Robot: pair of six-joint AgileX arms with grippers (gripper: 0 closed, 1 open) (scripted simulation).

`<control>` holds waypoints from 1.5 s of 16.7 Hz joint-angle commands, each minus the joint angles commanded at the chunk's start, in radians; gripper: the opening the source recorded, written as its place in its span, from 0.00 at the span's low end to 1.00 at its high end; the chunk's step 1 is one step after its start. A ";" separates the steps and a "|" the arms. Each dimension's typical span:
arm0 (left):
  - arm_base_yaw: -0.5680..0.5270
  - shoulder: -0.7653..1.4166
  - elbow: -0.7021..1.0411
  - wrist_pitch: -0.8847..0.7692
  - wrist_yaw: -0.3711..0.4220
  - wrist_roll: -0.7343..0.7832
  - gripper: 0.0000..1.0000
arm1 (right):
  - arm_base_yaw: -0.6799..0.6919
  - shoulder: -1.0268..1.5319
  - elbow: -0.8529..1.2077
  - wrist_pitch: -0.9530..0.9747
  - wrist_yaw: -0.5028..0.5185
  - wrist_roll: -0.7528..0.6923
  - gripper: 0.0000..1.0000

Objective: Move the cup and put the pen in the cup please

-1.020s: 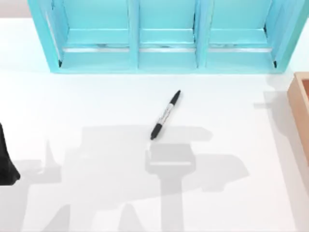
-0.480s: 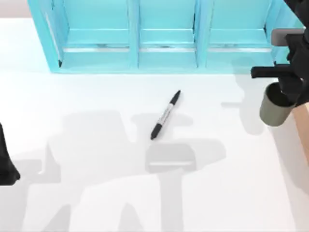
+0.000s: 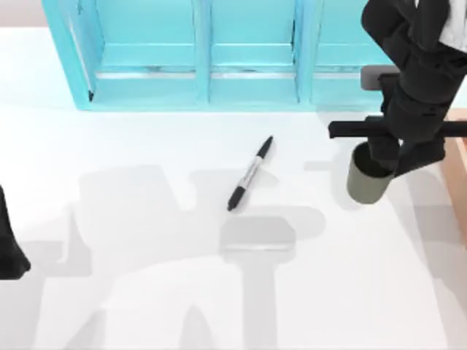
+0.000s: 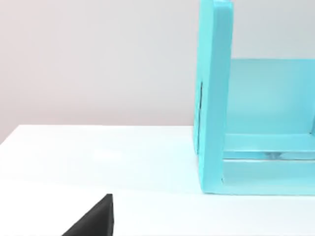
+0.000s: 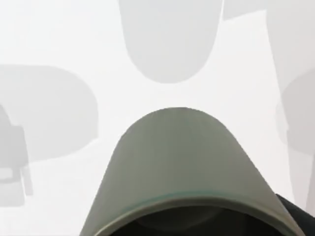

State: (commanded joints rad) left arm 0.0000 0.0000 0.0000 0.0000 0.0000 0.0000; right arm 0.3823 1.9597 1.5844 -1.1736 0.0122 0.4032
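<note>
The right gripper (image 3: pixel 385 162) is clamped on the rim of the small plain olive-grey cylindrical cup (image 3: pixel 366 180), which hangs below it, tilted, above the white table (image 3: pixel 146 292). Half a second ago the gripper and cup were nearer the table's right edge, over the corner of the brown wooden box (image 3: pixel 456 157); a second ago neither was in the top view at all. So the cup has been carried in from the right toward the middle of the table, and the move part of the task looks well under way, though the cup is not yet set down. In the right wrist view the cup's grey-green wall (image 5: pixel 177 157) bulges just beneath the camera with its shadow on the table beyond, which suggests it hangs off the surface.

To the left of the gripper, well apart from the cup, the slim black marker pen with a grey-white labelled barrel (image 3: pixel 249 173) lies flat on the table at a slant, in the same spot as in both earlier pictures. Beyond both stands the light blue open shelf unit (image 3: pixel 248 65).

The left gripper (image 3: pixel 11 240) is parked far off at the table's left edge; I cannot tell how its fingers are set.
</note>
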 joint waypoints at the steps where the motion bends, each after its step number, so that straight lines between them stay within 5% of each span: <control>1: 0.000 0.000 0.000 0.000 0.000 0.000 1.00 | 0.000 0.002 -0.003 0.004 0.000 0.001 0.00; 11: 0.000 0.000 0.000 0.000 0.000 0.000 1.00 | 0.019 0.050 -0.113 0.162 0.004 0.015 0.00; 24: 0.000 0.000 0.000 0.000 0.000 0.000 1.00 | 0.019 0.050 -0.113 0.162 0.004 0.015 0.98; 25: 0.000 0.000 0.000 0.000 0.000 0.000 1.00 | 0.019 0.050 -0.113 0.162 0.004 0.015 1.00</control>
State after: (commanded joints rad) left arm 0.0000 0.0000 0.0000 0.0000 0.0000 0.0000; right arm 0.4011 2.0096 1.4715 -1.0117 0.0165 0.4180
